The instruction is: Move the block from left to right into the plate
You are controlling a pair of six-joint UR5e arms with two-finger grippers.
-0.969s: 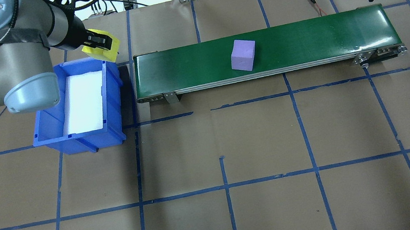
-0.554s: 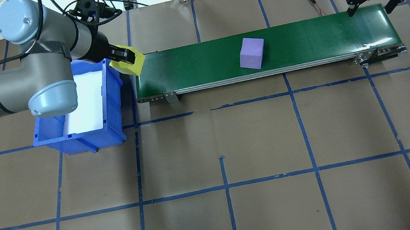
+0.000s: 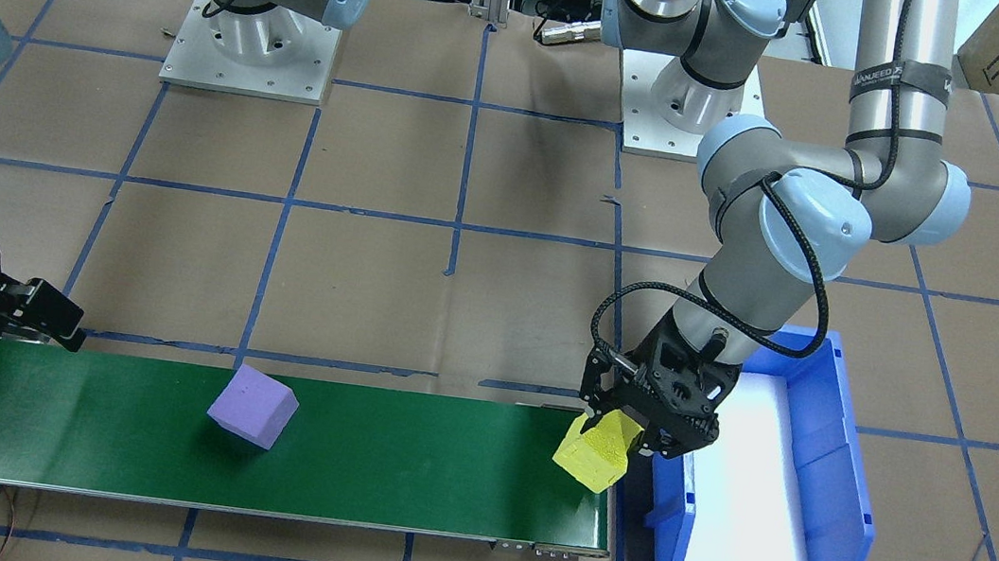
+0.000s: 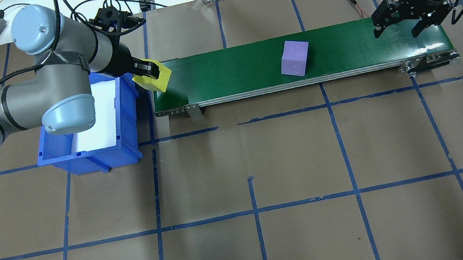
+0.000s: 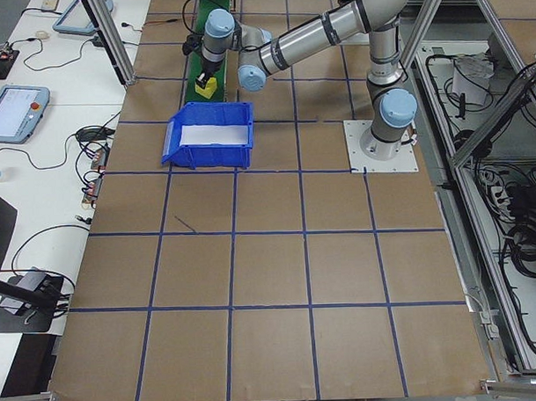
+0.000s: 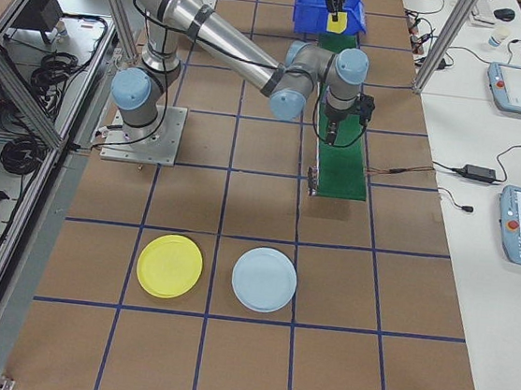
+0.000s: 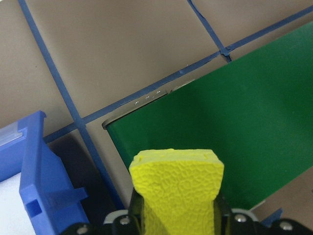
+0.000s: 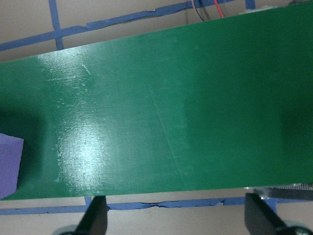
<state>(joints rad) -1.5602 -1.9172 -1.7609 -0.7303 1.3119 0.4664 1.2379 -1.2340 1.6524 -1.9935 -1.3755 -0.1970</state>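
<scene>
Front-facing view: the left gripper (image 3: 623, 436) pinches a yellow foam block (image 3: 594, 454), tilted, corner down, above the end of the long green conveyor belt (image 3: 400, 468) next to the blue rectangular plastic bin (image 3: 852, 514) with its white liner. A purple foam cube (image 3: 252, 406) sits on the belt, turned slightly askew. The right gripper (image 3: 28, 320) hovers at the belt's other end, only partly in frame.

Overhead view: the yellow foam block (image 4: 153, 76), textured and somewhat squeezed between the left gripper's (image 4: 148, 71) fingers, hangs over the belt's end next to the blue bin (image 4: 128, 133). The purple cube (image 4: 295, 58) lies past the belt's middle, well apart from both grippers. The right gripper (image 4: 397, 24) stands spread wide and empty over the belt's far end.

Left side view: the block (image 5: 207, 86) shows as a small yellow spot beyond the bin (image 5: 206, 148).

Right side view: a small round bright-yellow plastic plate (image 6: 170, 266) lies on the brown-papered table (image 6: 364, 357), just beside a pale blue round plate (image 6: 265, 279), both beyond the belt's (image 6: 340, 162) near end and well apart from the held block.

Left wrist view: the block (image 7: 175, 183), pebbled on its surface, is clamped from both sides above the belt's corner.

Right wrist view: bare green belt (image 8: 161, 112) lies between the parted fingertips (image 8: 95, 220), with the purple cube's (image 8: 9, 164) edge at the frame's side.
</scene>
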